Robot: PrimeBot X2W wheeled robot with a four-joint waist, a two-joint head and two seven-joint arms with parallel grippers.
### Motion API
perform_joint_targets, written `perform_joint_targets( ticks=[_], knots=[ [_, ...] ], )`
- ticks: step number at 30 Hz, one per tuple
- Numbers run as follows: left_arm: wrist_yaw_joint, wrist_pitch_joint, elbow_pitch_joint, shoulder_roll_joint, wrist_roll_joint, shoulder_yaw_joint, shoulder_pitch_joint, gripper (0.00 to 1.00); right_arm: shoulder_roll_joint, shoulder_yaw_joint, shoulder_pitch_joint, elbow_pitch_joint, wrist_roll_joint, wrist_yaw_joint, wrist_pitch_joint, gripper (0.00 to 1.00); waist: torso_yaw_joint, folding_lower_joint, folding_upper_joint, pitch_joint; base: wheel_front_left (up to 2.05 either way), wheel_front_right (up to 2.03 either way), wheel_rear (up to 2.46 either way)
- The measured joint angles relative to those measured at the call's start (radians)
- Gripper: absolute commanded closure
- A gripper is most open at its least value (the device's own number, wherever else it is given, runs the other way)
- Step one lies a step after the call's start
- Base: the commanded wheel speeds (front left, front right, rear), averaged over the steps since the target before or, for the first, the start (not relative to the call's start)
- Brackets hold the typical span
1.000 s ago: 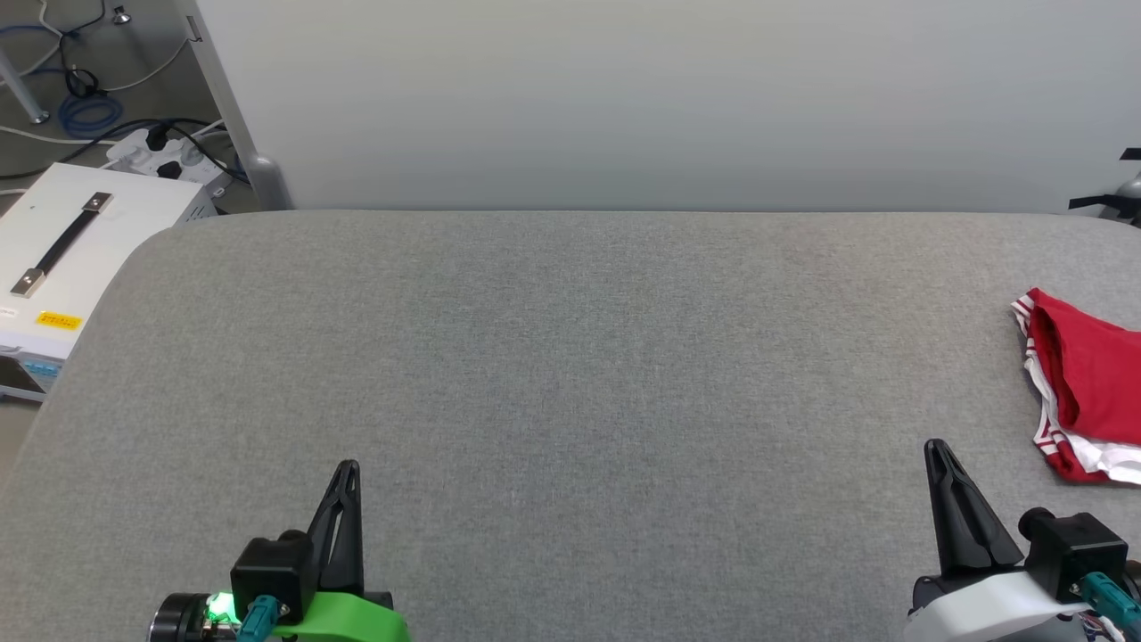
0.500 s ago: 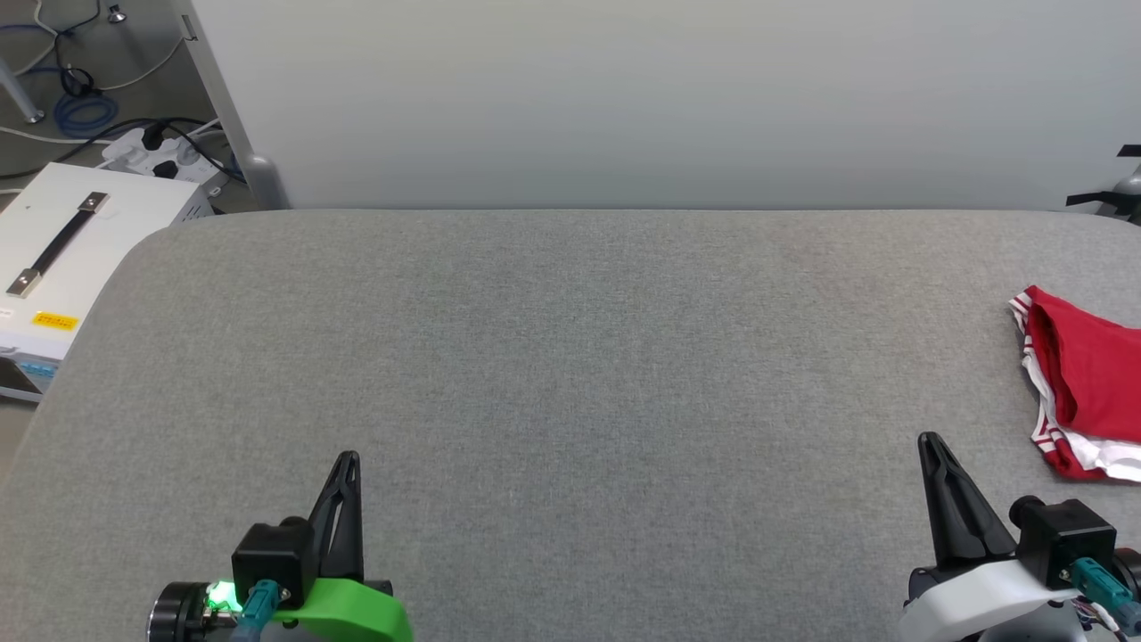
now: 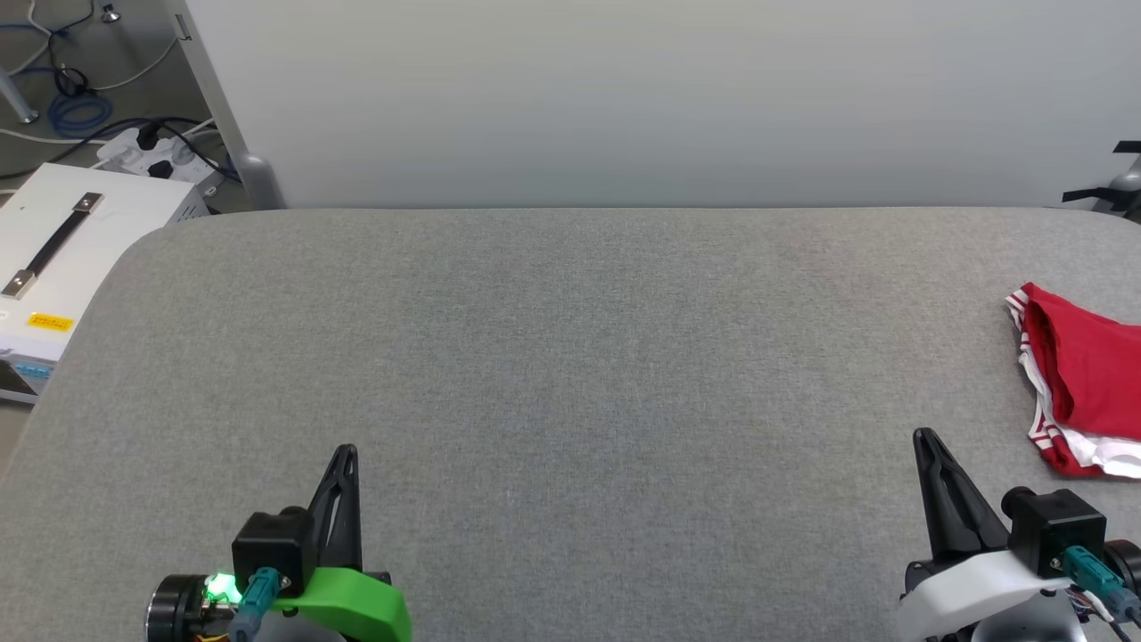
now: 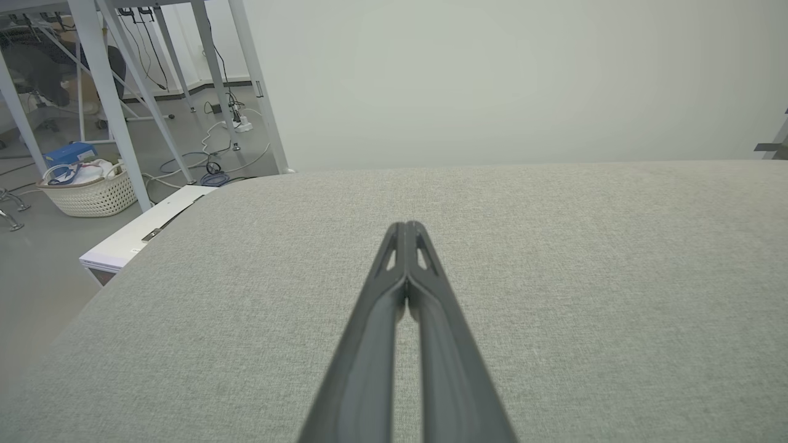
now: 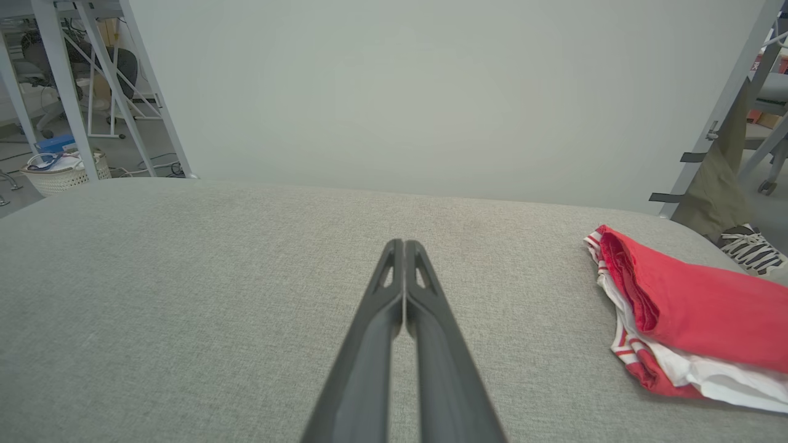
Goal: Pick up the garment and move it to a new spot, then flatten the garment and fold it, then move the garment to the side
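Observation:
The garment (image 3: 1083,379) lies folded at the right edge of the grey table (image 3: 570,357), red on top with white and striped trim beneath. In the right wrist view the garment (image 5: 689,320) sits right of the fingers. My right gripper (image 3: 923,439) stands shut and empty near the front edge, to the left of the garment and nearer me, apart from it. My left gripper (image 3: 348,453) is shut at the front left with nothing in it. Both wrist views show the fingers pressed together: left gripper (image 4: 406,226), right gripper (image 5: 403,244).
A white case (image 3: 62,259) with a black handle stands off the table's left corner, cables and a power strip (image 3: 147,147) behind it. A pale wall panel (image 3: 624,98) runs along the far edge. A woven basket (image 4: 89,191) sits on the floor at the left.
The whole head view has shifted slightly, so the camera has moved a little. Both grippers stay shut and the garment lies where it was.

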Motion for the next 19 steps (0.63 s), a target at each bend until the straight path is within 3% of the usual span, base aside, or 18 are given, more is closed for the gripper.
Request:
perform_joint_targets(
  ticks=[19],
  knots=[
    [0.006,0.037,-0.004,-0.002,0.008,0.004,-0.023,1.0,0.004,0.002,-0.023,0.005,-0.022,0.0,0.042,1.0,-0.007,0.0,0.0,0.003,0.0,0.0,0.0]
  ],
)
